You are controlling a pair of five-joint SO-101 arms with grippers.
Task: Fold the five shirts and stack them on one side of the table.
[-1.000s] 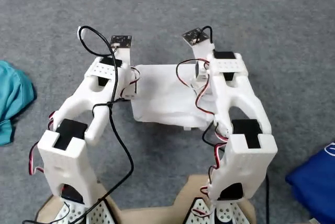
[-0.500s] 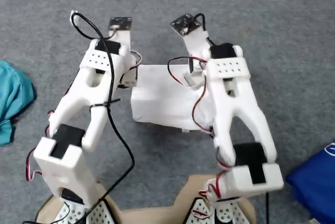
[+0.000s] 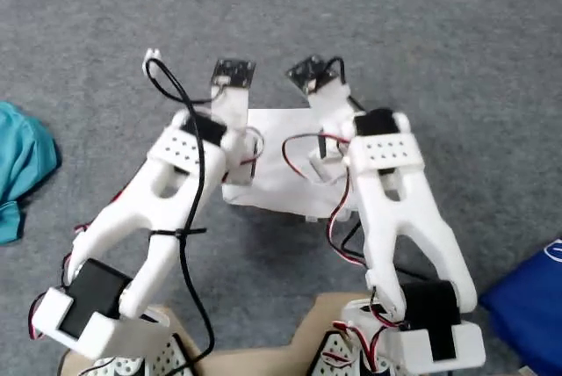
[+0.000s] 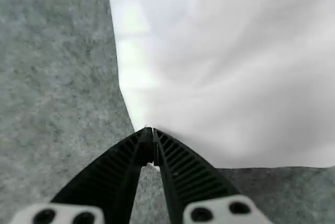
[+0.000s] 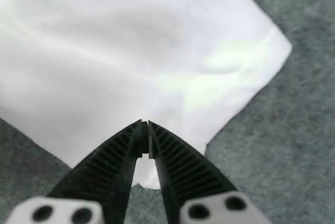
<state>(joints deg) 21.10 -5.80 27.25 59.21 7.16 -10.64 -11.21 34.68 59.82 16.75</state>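
Two arms: the left arm and the right arm are reaching out side by side from a board at the near edge of the table, both bending down over the white shirt.
white shirt: it is lying folded into a rough rectangle at the middle of the table, flat on the grey cover, with its near part sitting under the two wrists.
left gripper: its black ribbed jaws are pressing together with no gap at the tips. The tips are resting right at a corner of the white shirt, where a side edge is meeting the near edge, with grey cover on one side and cloth on the other.
left grip: a sliver of white is showing between the jaws just behind the tips, but I cannot tell whether any cloth is being pinched.
right gripper: its jaws are closed tight as well. The tips are sitting over the cloth, just in from the shirt's edge, and a corner of the shirt is sticking out onto the grey beside them.
right grip: whether cloth is caught between these jaws cannot be told either.
teal shirt: it is lying bunched at the table's edge on the left arm's side, well apart from both arms.
blue shirt: it is lying at the edge on the right arm's side, near the front corner.
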